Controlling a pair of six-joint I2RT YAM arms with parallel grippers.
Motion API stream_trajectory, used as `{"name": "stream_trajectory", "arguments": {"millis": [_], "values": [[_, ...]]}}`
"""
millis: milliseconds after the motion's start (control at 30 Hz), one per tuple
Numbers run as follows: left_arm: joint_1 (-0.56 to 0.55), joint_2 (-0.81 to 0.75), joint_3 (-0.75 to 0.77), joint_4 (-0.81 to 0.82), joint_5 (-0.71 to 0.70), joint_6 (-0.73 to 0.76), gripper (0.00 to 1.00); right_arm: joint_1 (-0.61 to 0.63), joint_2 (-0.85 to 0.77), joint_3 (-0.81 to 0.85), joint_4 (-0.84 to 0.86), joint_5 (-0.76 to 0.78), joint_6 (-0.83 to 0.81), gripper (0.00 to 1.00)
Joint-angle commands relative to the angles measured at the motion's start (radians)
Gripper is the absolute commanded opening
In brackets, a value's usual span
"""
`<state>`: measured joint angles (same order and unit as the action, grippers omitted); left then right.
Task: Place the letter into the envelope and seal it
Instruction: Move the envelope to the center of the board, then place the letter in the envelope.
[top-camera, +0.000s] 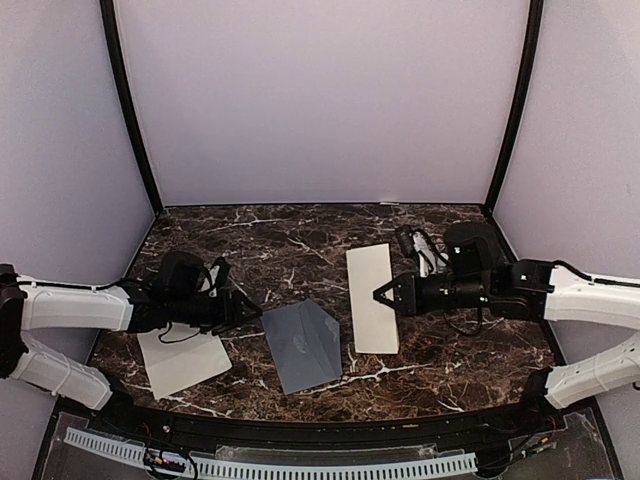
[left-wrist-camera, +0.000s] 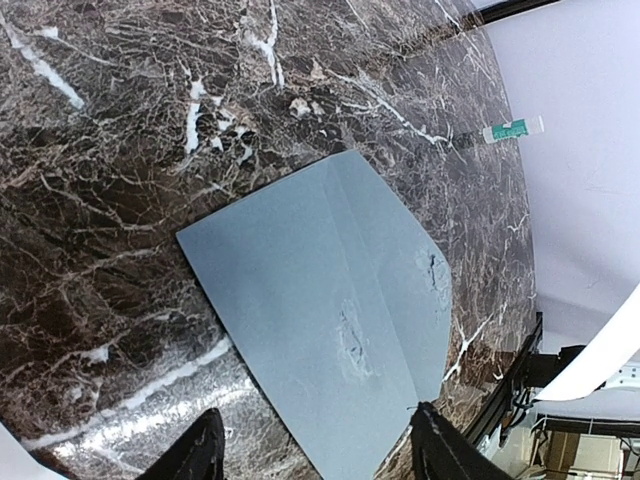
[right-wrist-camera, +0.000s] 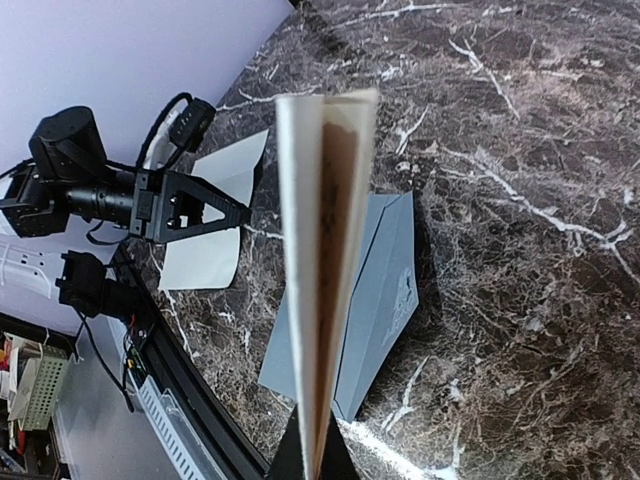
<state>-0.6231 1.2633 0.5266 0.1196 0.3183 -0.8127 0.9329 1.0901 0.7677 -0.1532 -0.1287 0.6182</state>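
Observation:
The grey envelope (top-camera: 300, 346) lies flat on the marble table (top-camera: 300, 240), just left of centre near the front. In the left wrist view the envelope (left-wrist-camera: 320, 300) shows a crease and two scuffed spots. My left gripper (top-camera: 247, 306) is at its left edge, open. Nothing sits between the spread fingers of that gripper (left-wrist-camera: 320, 455). My right gripper (top-camera: 384, 296) is shut on the folded cream letter (top-camera: 371, 298) and holds it right of the envelope. In the right wrist view the letter (right-wrist-camera: 318, 250) stands edge-on above the envelope (right-wrist-camera: 385, 290), rising from the closed gripper (right-wrist-camera: 315, 458).
A separate white sheet (top-camera: 183, 360) lies flat at the front left, partly under my left arm; it also shows as the white sheet (right-wrist-camera: 205, 250) in the right wrist view. A black rail (top-camera: 320, 430) edges the table's front. Purple walls close in the back and sides.

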Motion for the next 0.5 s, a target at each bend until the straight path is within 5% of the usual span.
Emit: {"name": "stream_trajectory", "arguments": {"millis": [0,467], "values": [[-0.017,0.017,-0.02,0.062,0.037,-0.023,0.61,-0.006,0.113,0.078,0.002,-0.092,-0.015,0.0],[-0.064,0.118,-0.057,0.169,0.085,-0.04,0.61,-0.006,0.387,0.194,0.051,-0.172,-0.037,0.0]]}}
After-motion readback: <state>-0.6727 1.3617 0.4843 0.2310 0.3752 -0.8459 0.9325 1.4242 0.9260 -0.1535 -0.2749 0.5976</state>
